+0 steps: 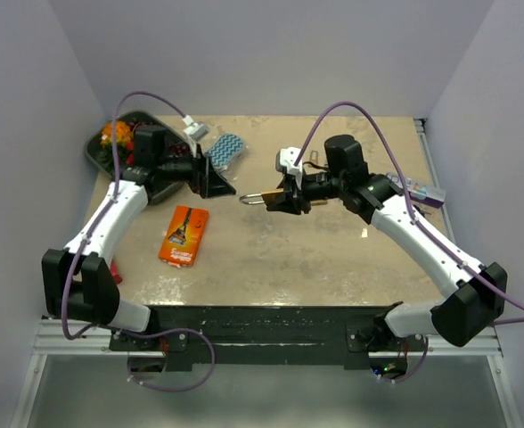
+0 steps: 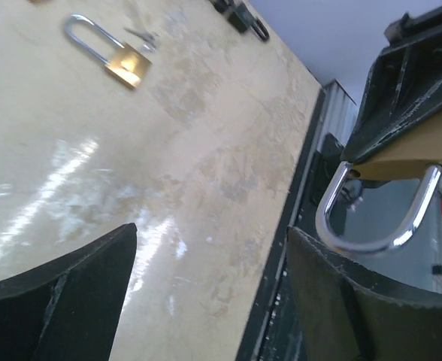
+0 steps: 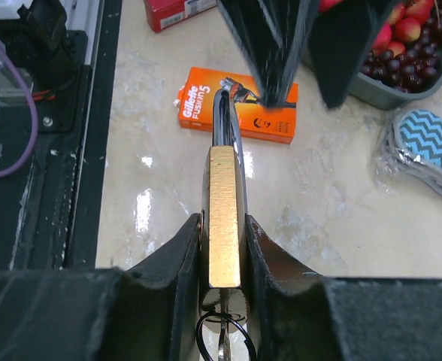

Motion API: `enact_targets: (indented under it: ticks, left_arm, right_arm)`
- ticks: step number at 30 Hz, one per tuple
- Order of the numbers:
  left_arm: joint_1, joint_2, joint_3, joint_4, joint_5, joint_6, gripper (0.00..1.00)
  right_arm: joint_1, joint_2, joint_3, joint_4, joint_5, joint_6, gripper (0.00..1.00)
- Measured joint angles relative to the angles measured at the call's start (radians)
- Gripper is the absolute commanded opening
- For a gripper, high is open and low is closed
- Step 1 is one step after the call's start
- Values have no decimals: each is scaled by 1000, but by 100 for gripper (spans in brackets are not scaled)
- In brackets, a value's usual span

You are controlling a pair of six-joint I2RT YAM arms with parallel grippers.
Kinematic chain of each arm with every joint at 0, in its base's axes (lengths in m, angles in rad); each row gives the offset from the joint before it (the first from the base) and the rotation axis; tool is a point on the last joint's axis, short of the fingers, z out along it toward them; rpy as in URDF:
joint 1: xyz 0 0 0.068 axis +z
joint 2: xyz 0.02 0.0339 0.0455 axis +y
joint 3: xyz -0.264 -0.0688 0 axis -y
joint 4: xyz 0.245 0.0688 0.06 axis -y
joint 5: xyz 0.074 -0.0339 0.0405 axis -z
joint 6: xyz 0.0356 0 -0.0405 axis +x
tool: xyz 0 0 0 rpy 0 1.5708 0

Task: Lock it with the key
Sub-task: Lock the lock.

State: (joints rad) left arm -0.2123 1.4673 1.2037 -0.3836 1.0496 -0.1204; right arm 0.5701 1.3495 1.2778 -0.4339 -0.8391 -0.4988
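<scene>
Brass padlock (image 3: 225, 203) is clamped edge-on between the fingers of the right gripper (image 1: 280, 198) and held above the table (image 1: 271, 259) near its middle. Its shackle points away from the right wrist, toward the left gripper (image 1: 219, 182). Key ring (image 3: 219, 337) shows at the near end of the body, between the right fingers. Whether a key sits in the keyhole, I cannot tell.

Left gripper: fingers spread wide, holding nothing. Tips are close to the shackle and apart from it in the top view. In the left wrist view the shackle's loop sits above the right-hand finger, not in the gap.

Second padlock (image 2: 123, 64) lies flat on the table farther off, with small keys just beside it. Orange razor box (image 1: 184, 234) lies on the table beside the left arm. Tray (image 1: 91, 150) of fruit and a blue zigzag packet (image 1: 225, 150) sit at the far left.
</scene>
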Motion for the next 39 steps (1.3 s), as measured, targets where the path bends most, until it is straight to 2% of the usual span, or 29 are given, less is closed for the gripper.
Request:
enact_targets:
  ticks: [3, 5, 8, 12, 17, 28, 29, 32, 39]
  left_arm:
    - [88, -51, 1, 11, 2, 71, 85]
    - [107, -110, 7, -31, -2, 209, 85]
    - [62, -187, 8, -99, 9, 369, 84]
    - [-53, -236, 7, -103, -7, 453, 79]
    - [-145, -252, -21, -33, -39, 444, 68]
    - [-164, -251, -30, 90, -54, 346, 21]
    - [-165, -251, -30, 95, -48, 337, 13]
    - [-169, -251, -30, 105, -29, 317, 0]
    - [-169, -242, -30, 105, 8, 313, 0]
  right_arm:
    - [-31, -3, -23, 55, -16, 86, 0]
    - [-50, -3, -39, 93, -18, 148, 0]
    - [-67, -3, -51, 153, -21, 237, 0]
    - [-66, -3, -55, 223, -48, 316, 0]
    - [-64, -21, -56, 270, -94, 372, 0]
    - [-42, -48, -56, 299, -122, 397, 0]
    - [-40, -48, -56, 299, -121, 395, 0]
    - [-40, -48, -56, 301, -122, 394, 0]
    - [-42, -49, -56, 300, -127, 389, 0]
